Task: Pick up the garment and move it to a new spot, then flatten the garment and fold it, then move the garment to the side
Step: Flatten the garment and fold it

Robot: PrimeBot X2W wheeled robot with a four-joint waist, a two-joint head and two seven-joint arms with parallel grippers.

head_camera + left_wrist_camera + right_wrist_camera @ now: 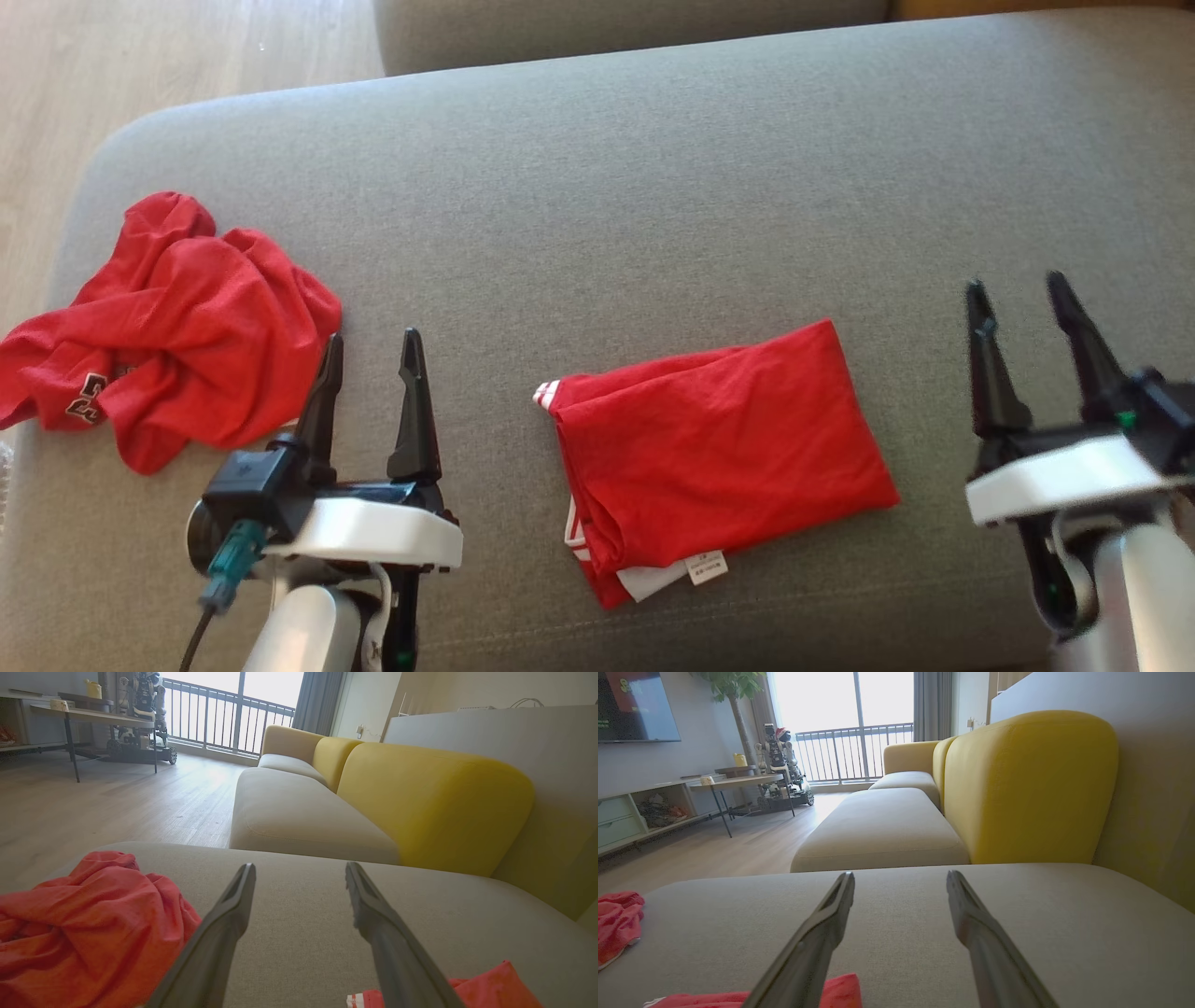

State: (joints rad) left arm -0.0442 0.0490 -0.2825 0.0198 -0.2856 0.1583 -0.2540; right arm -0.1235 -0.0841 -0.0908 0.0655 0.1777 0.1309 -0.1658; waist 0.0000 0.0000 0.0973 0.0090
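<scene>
A folded red garment [719,457] with white trim and a white tag lies flat on the grey cushion [653,187], between my two arms; its corners show low in the left wrist view [486,987] and the right wrist view [784,994]. A second red garment [159,327] lies crumpled at the cushion's left end, also bottom left in the left wrist view [84,933]. My left gripper [372,341] stands open just right of the crumpled heap, holding nothing. My right gripper [1016,285] is open and empty, to the right of the folded garment.
Wooden floor [140,56] lies beyond the cushion's left edge. A yellow sofa back [434,802] and further grey seats [299,816] stand ahead. A table [738,784] and another robot [780,760] are far off by the balcony window.
</scene>
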